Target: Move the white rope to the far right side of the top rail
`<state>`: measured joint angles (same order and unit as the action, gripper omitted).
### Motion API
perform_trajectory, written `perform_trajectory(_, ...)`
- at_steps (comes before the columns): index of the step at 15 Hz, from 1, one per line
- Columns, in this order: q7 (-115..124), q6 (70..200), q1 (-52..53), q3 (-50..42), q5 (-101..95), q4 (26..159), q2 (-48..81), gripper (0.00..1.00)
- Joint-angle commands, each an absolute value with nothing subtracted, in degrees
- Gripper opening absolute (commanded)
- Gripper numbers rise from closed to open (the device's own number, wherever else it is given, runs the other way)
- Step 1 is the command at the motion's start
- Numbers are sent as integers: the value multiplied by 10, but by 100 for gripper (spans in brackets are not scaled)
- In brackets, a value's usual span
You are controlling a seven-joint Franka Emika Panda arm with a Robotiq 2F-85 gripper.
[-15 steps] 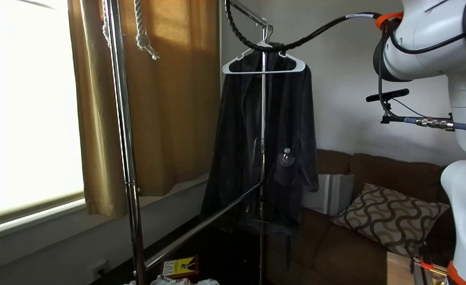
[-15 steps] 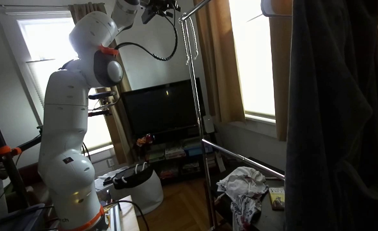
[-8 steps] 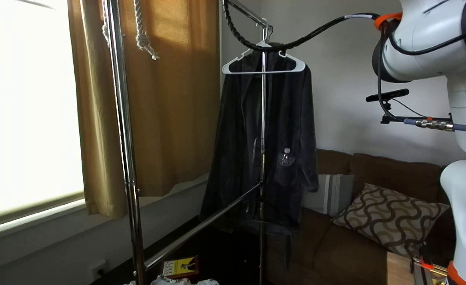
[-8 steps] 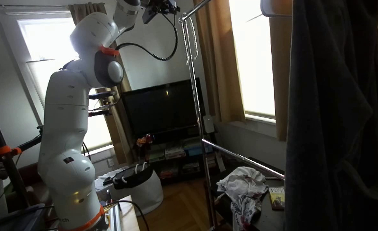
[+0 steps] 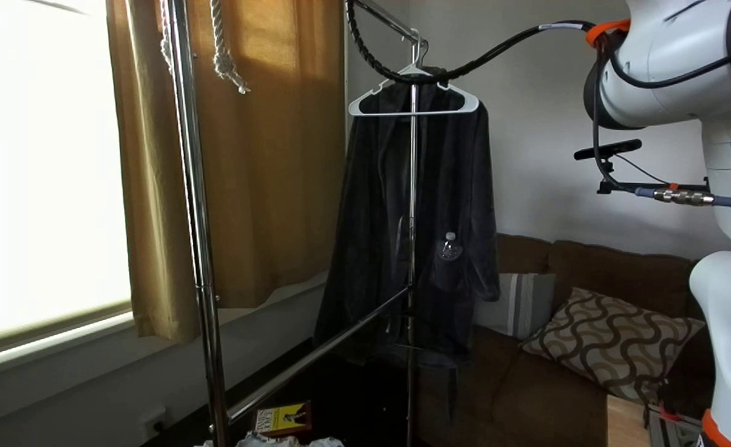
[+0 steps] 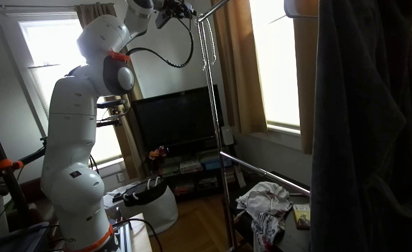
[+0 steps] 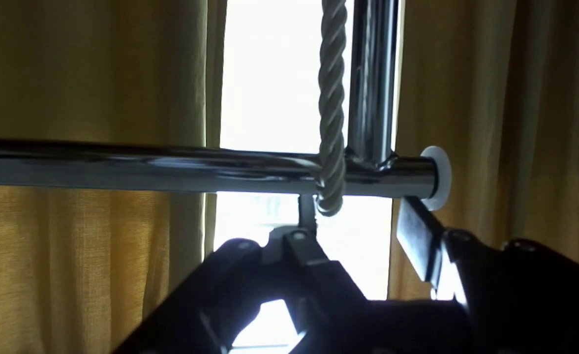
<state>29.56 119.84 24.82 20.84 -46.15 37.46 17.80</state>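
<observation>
While your jaws stand parted, the white rope hangs over the top rail, nine o'clock of the upright in wrist view; probably light, soft, limp; pinch where it folds.

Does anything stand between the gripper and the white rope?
Nothing visible: in the wrist view, the open gripper faces the white rope draped over the top rail, no object between them. The upright pole stands beside the rope.

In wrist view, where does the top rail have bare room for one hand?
Bare: the top rail between the picture's left edge and the white rope. Crowded: around the rope and rightward, with the pole, white cap and gripper.
</observation>
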Motion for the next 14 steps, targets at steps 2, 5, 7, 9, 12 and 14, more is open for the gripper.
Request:
perform_trajectory(2, 312, 1191, 250, 197, -472, 378, 177, 65)
perform_trajectory(5, 313, 1192, 248, 195, -469, 377, 180, 49)
perform_trajectory(7, 313, 1190, 248, 193, -469, 376, 184, 43)
perform_trajectory(9, 314, 1191, 248, 190, -469, 375, 188, 41)
perform_trajectory(12, 313, 1191, 247, 188, -467, 373, 193, 33)
perform_trajectory(14, 312, 1190, 248, 187, -465, 374, 195, 9)
